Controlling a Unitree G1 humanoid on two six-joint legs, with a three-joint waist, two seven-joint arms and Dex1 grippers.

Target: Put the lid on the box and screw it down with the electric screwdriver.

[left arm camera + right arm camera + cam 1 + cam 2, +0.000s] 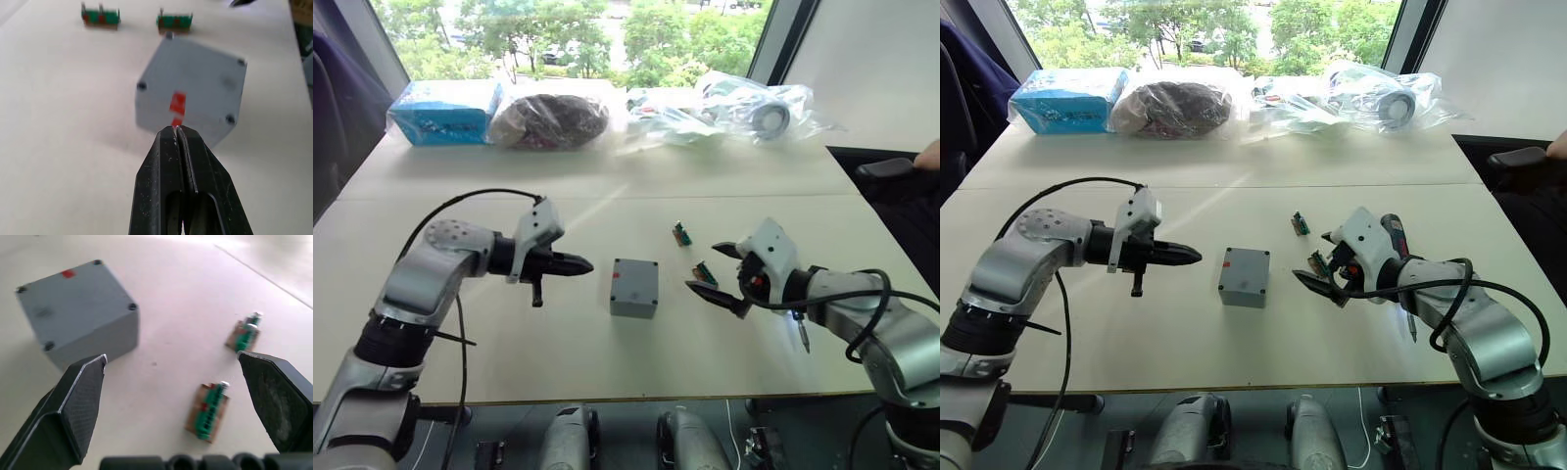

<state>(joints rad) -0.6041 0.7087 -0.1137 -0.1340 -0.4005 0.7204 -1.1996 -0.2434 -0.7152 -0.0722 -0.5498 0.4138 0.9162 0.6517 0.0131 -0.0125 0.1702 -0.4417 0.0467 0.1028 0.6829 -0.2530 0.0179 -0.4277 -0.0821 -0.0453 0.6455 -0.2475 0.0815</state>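
The grey box [632,304] stands in the middle of the table, and the lid [195,83] sits on top of it, red mark up, with a dark screw point at each corner. My left gripper [582,264] is shut and empty, pointing at the box from its left, a short gap away. To the right of the box my right gripper [705,266] is open, its fingers spread above the table near a small green part [210,411]. The electric screwdriver [1396,235] lies on the table behind my right wrist and is partly hidden. Its thin bit [1410,326] shows beside the forearm.
A second green part [681,233] lies further back, right of the box. Along the far edge are a blue pack [445,110], a dark bagged bundle [548,119] and clear plastic bags [744,108]. A person's hand [930,154] shows at the right edge.
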